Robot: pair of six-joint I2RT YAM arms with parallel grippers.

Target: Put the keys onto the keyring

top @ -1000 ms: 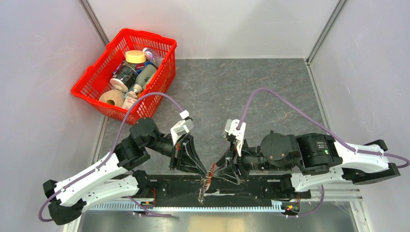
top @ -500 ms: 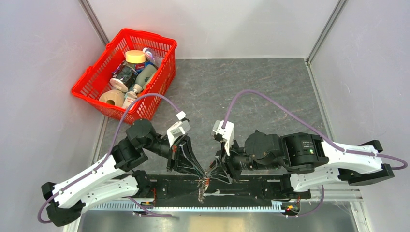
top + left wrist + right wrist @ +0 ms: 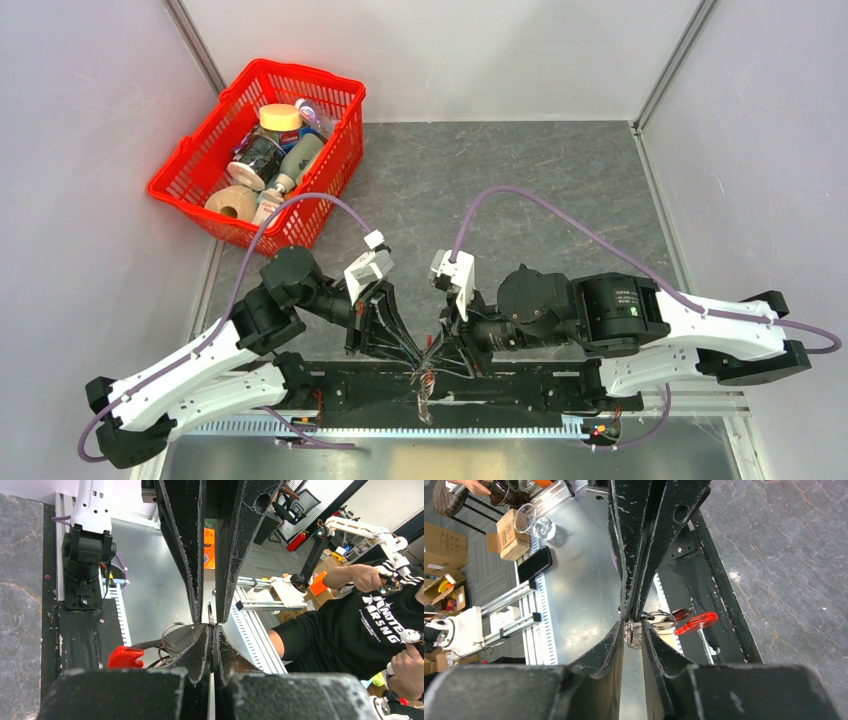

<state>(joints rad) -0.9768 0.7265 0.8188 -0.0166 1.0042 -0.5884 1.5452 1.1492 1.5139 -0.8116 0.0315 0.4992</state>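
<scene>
The left gripper (image 3: pixel 212 629) and right gripper (image 3: pixel 631 631) meet tip to tip over the black metal base plate (image 3: pixel 520 384) at the near edge of the table (image 3: pixel 540 180), whose surface is a grey, stone-veined mat. Both grippers have long tapering black fingers with scuffed, gritty faces. In its wrist view the left fingers are pressed flat together with no gap. The keyring (image 3: pixel 424 385) is pinched at their tips, and its round loops of bright steel wire stick out to one side. A glossy, curved red plastic tag (image 3: pixel 125 656) hangs off those loops, just clear of the fingers and above the base plate. From above, the rest of the keyring hangs below the fingertips as a short strand banded silver and red. The right fingers stand a narrow slit apart and are still closing around a thin silvery metal piece (image 3: pixel 629 636). Whether that piece is a key or part of the keyring cannot be determined, as it is too small and partly hidden. The two sets of fingertips are just beside each other, but contact between them cannot be confirmed. A red plastic mesh basket (image 3: pixel 343 155) holding bottles and rolls stands at the far left, well apart from the grippers.
</scene>
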